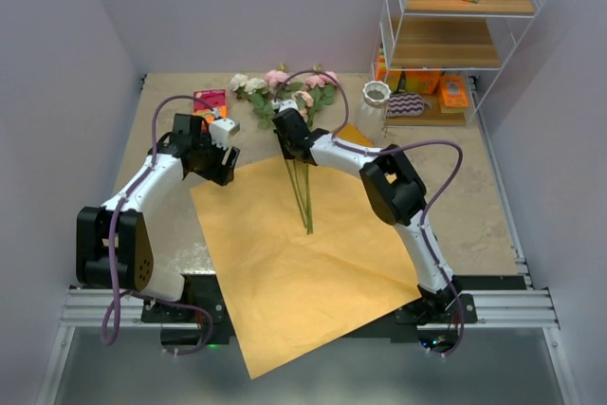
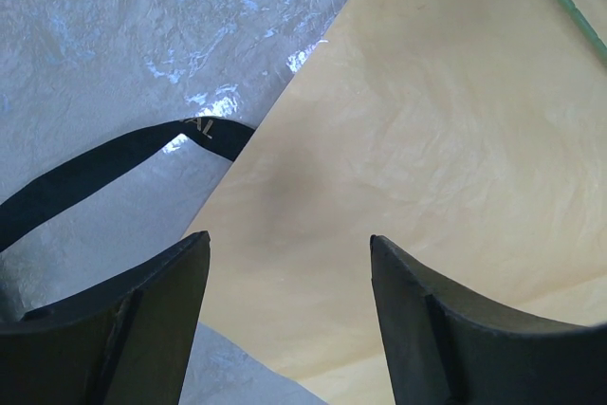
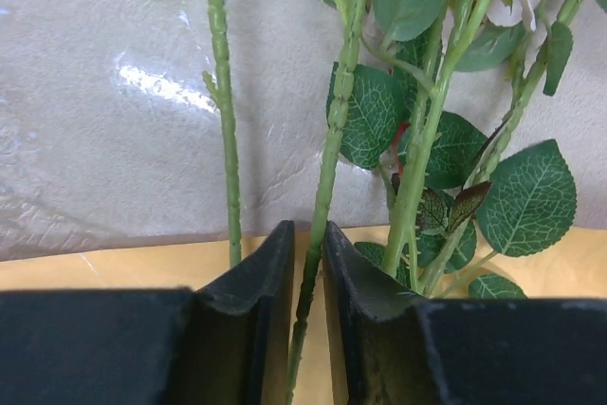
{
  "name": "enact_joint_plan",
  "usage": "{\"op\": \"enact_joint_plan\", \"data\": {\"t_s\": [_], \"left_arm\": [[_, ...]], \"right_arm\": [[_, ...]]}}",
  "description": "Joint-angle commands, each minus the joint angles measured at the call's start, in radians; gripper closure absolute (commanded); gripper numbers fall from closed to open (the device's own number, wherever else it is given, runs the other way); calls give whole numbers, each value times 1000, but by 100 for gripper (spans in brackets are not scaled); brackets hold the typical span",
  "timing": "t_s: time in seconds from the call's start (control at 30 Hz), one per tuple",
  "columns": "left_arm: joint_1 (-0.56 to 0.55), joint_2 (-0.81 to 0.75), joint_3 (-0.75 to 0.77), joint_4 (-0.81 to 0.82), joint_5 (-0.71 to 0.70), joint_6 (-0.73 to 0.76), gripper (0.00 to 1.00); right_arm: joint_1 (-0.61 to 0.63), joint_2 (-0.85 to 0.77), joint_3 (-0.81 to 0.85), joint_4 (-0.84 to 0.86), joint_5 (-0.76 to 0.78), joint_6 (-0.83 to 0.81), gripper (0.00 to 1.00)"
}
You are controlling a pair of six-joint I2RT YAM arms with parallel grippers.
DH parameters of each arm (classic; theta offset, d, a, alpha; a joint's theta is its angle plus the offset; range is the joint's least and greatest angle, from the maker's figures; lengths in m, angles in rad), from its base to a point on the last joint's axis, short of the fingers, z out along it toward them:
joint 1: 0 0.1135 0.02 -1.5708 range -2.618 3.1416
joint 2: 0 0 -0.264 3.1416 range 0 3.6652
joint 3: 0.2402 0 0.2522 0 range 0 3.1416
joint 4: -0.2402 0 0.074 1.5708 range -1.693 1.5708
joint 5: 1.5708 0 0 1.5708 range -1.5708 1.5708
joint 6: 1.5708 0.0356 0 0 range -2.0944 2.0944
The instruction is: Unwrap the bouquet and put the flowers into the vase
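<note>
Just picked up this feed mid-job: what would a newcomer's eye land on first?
The big orange-tan paper lies spread flat mid-table, the flowers across its far corner with blooms toward the back wall. The right gripper pinches one green stem, while the left gripper hangs open over the paper's left edge. The white vase stands flowerless, far right by the shelf.

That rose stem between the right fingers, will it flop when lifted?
Probably fairly stiff: the stem runs straight. Likely top-heavy, leaves crowd its far end, so it may pivot in the right gripper.
</note>
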Motion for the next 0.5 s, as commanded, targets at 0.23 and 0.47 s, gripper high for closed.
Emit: {"op": "enact_joint_plan", "data": {"t_s": [0.23,0.47], "left_arm": [[13,-48,27,-5,23,19,27],[32,-51,53,-19,32,16,28]], "right_arm": [[-1,-90,51,25,25,0,100],[-2,-258,55,90,39,-1,100]]}}
